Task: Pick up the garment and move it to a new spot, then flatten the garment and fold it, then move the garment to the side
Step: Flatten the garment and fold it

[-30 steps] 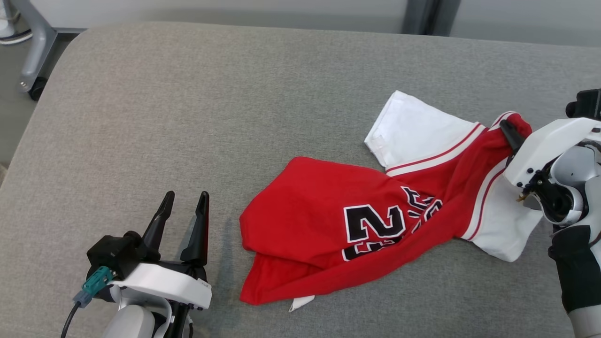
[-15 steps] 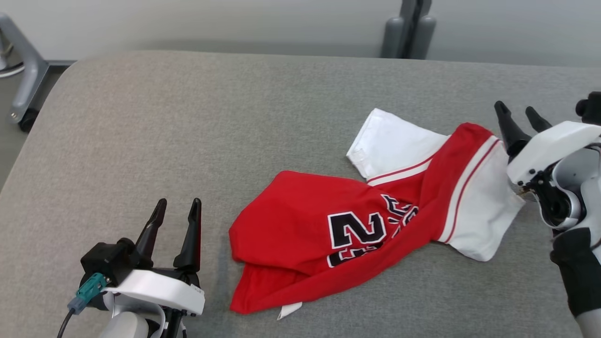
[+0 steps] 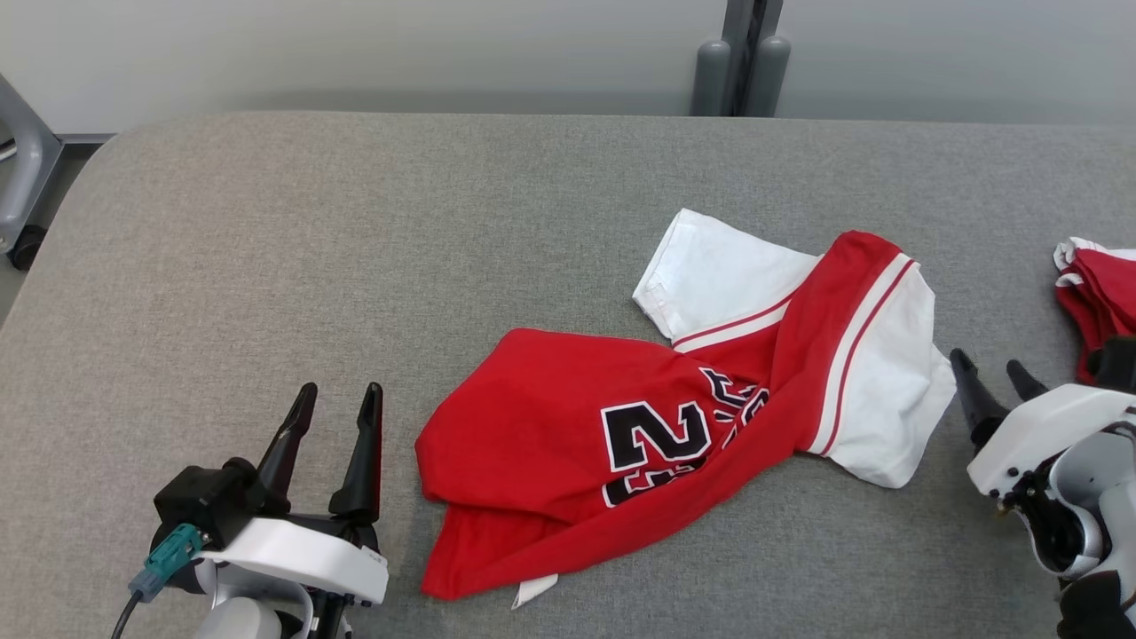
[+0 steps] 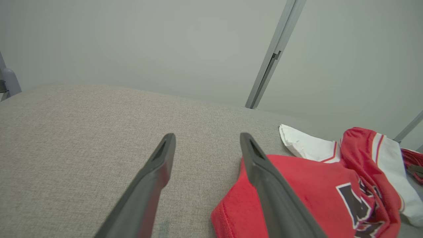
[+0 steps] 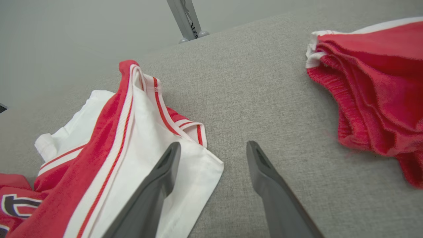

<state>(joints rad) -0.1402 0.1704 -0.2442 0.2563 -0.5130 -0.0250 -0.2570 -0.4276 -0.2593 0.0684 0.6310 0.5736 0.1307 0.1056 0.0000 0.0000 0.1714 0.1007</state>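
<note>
Two claws spread empty, left claw (image 3: 343,388) near garment (image 3: 550,417) edge, right claw (image 3: 985,359) near sleeve (image 3: 887,390), open cushion (image 3: 266,231) leftward.

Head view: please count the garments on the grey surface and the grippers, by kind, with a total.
Garments: 2, the numbered jersey and a second red garment.
Grippers: 2, the left gripper and the right gripper.
Total: 4.

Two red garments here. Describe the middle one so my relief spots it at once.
On the grey surface, look at the middle, between the left end effector and the right end effector. The jersey lies rumpled there, red with white sleeves. Unlike the bunched red garment at the right edge, it shows a black number outlined in white.
</note>
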